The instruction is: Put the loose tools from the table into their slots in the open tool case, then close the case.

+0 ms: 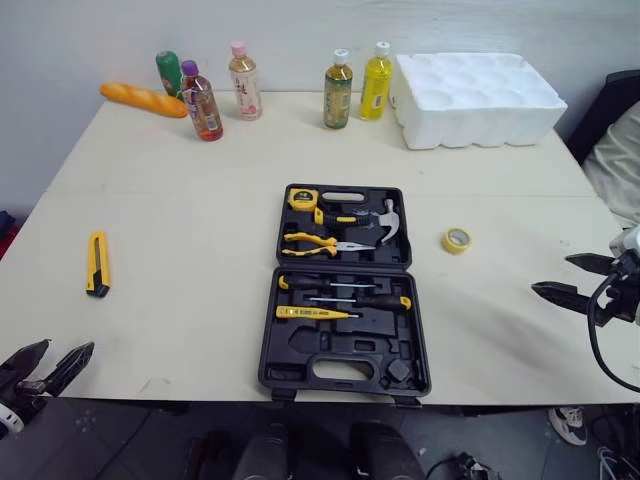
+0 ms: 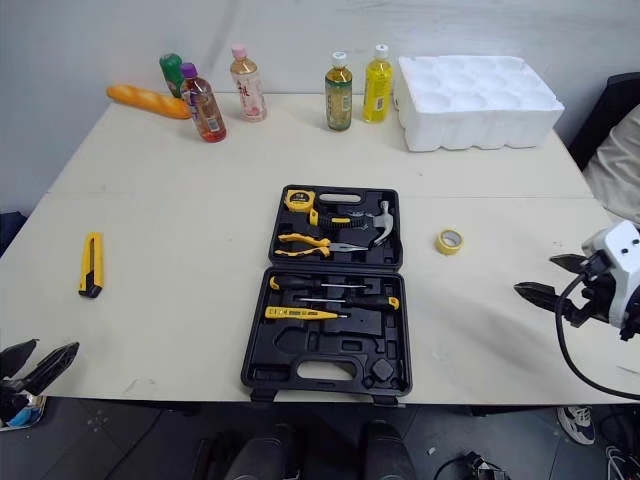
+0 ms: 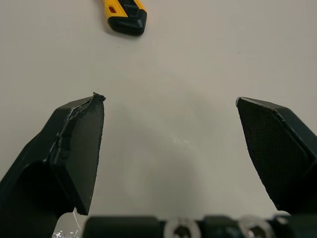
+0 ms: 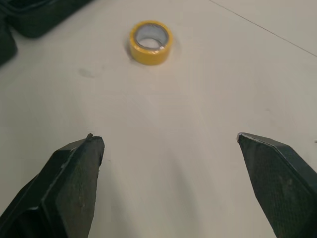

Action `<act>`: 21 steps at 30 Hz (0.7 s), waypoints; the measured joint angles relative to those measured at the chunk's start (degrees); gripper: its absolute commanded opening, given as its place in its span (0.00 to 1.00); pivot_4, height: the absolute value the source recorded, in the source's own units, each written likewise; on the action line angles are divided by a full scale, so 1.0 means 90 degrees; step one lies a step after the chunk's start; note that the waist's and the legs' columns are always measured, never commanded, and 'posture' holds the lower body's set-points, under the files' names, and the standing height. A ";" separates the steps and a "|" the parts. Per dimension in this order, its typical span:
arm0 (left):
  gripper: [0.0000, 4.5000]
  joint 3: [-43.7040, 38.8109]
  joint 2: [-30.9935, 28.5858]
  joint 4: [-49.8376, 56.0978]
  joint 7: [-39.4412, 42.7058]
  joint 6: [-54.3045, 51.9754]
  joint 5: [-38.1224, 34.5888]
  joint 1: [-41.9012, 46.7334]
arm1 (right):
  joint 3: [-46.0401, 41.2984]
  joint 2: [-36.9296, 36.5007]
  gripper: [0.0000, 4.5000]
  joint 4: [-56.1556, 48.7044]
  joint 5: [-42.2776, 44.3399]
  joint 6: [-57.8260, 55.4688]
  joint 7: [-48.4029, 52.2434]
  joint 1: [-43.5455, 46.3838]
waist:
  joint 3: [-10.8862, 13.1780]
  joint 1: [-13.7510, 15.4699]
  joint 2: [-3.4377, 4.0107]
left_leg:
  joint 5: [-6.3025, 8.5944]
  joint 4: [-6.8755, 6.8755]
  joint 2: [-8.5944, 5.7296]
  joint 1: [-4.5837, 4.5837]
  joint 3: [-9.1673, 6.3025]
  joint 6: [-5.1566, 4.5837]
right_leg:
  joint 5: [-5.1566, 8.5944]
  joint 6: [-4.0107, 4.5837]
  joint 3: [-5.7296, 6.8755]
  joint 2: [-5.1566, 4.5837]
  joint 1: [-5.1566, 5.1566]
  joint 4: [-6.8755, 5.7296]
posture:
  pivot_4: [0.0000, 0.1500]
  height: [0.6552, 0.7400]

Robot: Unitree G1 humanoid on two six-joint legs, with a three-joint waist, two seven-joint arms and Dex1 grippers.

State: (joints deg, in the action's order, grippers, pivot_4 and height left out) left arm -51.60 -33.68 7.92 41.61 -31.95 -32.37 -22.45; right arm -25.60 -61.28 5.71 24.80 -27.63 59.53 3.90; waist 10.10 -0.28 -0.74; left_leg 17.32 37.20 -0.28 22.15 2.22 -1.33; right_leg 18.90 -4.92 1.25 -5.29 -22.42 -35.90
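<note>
I can read no word, number or brand anywhere on my feeds. Along the far edge of the worktop (image 1: 180, 200), four bottles wear printed labels: the purple-capped bottle (image 1: 202, 103), the pink-capped bottle (image 1: 245, 82), the amber bottle (image 1: 338, 90) and the yellow bottle (image 1: 376, 82). The print on all four is too small for me to make out. Inside the tool case (image 1: 343, 290), the tape measure (image 1: 303, 198) has a pale patch on its face, and I cannot tell whether it carries lettering. In the left wrist view, the utility knife (image 3: 126, 15) shows a small red mark with no letters I can see.
</note>
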 measured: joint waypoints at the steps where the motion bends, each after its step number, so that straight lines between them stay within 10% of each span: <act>1: 0.99 0.0000 0.0000 0.0002 -0.0066 0.0002 -0.0002 0.0010 | 0.0000 0.0000 1.00 0.0090 -0.0024 0.0030 -0.0003 0.0022 | 0.0000 -0.0002 0.0001 | -0.0001 -0.0001 0.0000 0.0000 0.0000 0.0001 | 0.0000 0.0000 0.0000 0.0000 -0.0001 0.0000 | 1.00 1.00; 21: 0.99 0.0974 -0.0090 0.0501 -0.4413 -0.3340 0.0326 0.3501 | 0.2426 0.1082 1.00 -0.3138 0.1536 -0.1494 0.0116 0.3074 | -0.0001 -0.0020 -0.0005 | -0.0030 0.0005 0.0000 0.0010 -0.0001 0.0055 | -0.0005 -0.0010 0.0009 0.0013 -0.0015 -0.0017 | 1.00 1.00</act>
State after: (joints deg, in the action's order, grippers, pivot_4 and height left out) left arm -42.84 -34.48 12.43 1.89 -62.01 -29.44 9.06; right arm -3.76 -51.54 -22.53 38.63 -41.08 60.58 31.56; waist 10.10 -0.46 -0.79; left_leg 17.05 37.24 -0.28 22.25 2.22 -0.83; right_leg 18.85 -5.01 1.33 -5.18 -22.55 -36.05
